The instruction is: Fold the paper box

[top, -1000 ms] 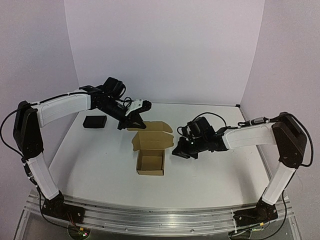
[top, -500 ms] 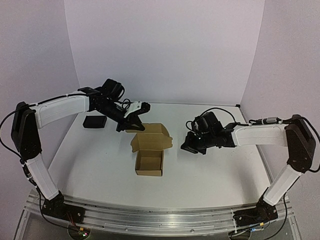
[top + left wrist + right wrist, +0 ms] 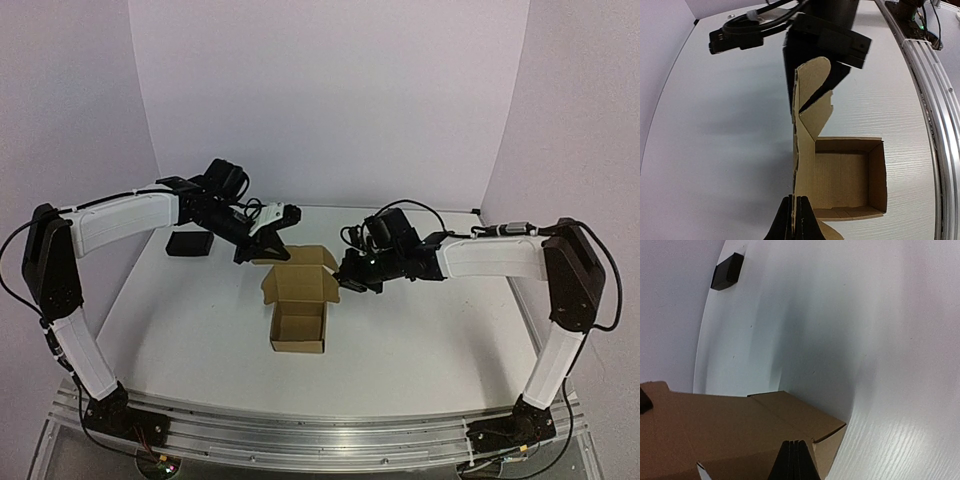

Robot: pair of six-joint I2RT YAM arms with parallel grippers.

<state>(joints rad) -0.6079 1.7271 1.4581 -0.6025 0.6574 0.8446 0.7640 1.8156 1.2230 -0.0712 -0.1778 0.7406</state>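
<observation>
Swinging in from the right over the past second, the right tool (image 3: pixel 795 460) now meets the right-hand end of the raised lid of the paper box (image 3: pixel 300 318), where it earlier hung well clear of that side. Its fingers are pressed together, tips at the brown cardboard, with nothing held between them. The box sits on the white worktop (image 3: pixel 420 340), its open tray facing up and its lid standing from the far wall, a rounded flap at each end. From the box's far-left side, the left tool (image 3: pixel 794 220) stays where it was, clamped shut on the lid's top edge, with the thin panel running between its fingertips. A small black block (image 3: pixel 189 243) lies well off to the box's far left, beyond the left arm.
</observation>
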